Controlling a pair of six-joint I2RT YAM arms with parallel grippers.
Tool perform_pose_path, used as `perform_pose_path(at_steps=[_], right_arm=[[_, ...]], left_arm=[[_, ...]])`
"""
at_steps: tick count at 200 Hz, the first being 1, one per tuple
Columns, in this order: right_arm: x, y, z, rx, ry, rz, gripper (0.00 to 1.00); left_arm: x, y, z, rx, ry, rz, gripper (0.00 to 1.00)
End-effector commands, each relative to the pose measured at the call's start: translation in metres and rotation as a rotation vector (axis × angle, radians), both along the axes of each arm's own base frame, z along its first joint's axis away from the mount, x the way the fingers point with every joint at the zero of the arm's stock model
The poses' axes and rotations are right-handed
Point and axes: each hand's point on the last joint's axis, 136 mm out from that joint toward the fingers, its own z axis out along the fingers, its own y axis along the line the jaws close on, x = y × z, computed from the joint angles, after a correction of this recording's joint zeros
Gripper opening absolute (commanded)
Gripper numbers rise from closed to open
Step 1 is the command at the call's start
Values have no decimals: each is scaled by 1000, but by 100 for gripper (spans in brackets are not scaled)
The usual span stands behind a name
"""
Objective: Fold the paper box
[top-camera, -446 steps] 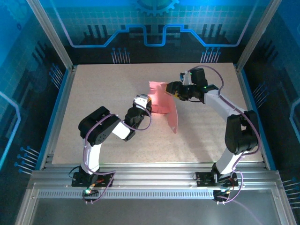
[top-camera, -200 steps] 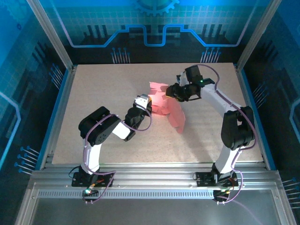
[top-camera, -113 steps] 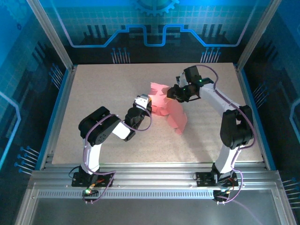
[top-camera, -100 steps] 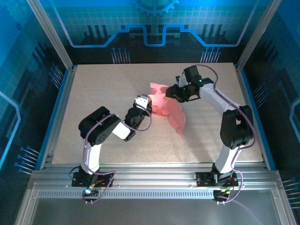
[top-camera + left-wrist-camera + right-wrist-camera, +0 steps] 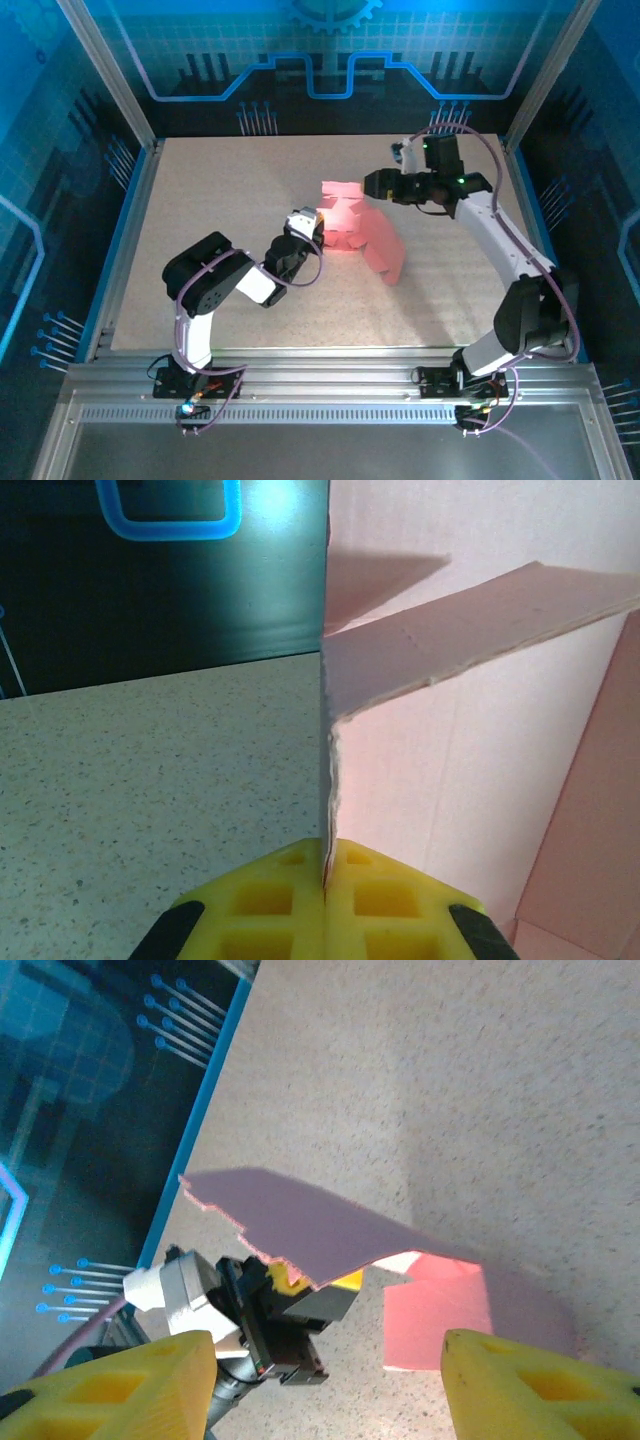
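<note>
The pink paper box (image 5: 358,232) stands half-folded in the middle of the table, with one long flap (image 5: 385,260) sloping down toward the near side. My left gripper (image 5: 318,224) is shut on the box's left edge. In the left wrist view the yellow fingers (image 5: 270,900) pinch the thin card edge (image 5: 326,780), and pink panels (image 5: 470,740) rise to the right. My right gripper (image 5: 373,186) hangs open just beyond the box's far right corner, apart from it. In the right wrist view the paper box (image 5: 300,1222) lies ahead of the wide-open right gripper (image 5: 325,1365), with nothing between its fingers.
The speckled tabletop (image 5: 200,200) has blue rails along its sides and a dark glass wall behind. The left arm's wrist (image 5: 200,1305) is in the right wrist view, under the pink sheet. Bare table lies to the left and near side of the box.
My right gripper has drawn back up and to the right. The box's long flap has sagged lower. The left gripper has kept its grip.
</note>
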Motion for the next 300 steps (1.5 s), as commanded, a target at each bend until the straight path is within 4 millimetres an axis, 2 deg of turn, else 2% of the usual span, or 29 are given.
perform_pose_path(at_steps=[1, 26, 54, 71, 106, 131, 171, 226, 273, 300], right_arm=[[3, -21, -12, -7, 40, -63, 61], [0, -54, -58, -60, 176, -176, 57], [0, -77, -86, -57, 224, -254, 53], [-2, -76, -99, -79, 246, -245, 50], [-12, -60, -117, -111, 292, -164, 46], [-21, -46, -124, -119, 303, -114, 43], [-27, -28, -121, -117, 294, -64, 42], [-21, -30, -123, -123, 293, -99, 41], [-18, -13, -122, -98, 304, -90, 38], [-14, -19, -122, -110, 304, -158, 35]], left_arm=[[-5, 3, 20, -33, -44, 22, 0], [-8, -1, 20, -11, -53, 32, 0], [-10, -3, 21, -7, -58, 47, 0], [-15, -7, 22, 2, -61, 58, 0], [-28, -14, 19, 31, -62, 106, 0], [-28, -13, 18, 41, -65, 149, 0], [-24, -20, 20, 46, -63, 147, 0], [-26, -22, 19, 52, -68, 133, 0], [-37, -36, 12, 22, -37, 106, 0], [-40, -38, 9, 17, -28, 103, 0]])
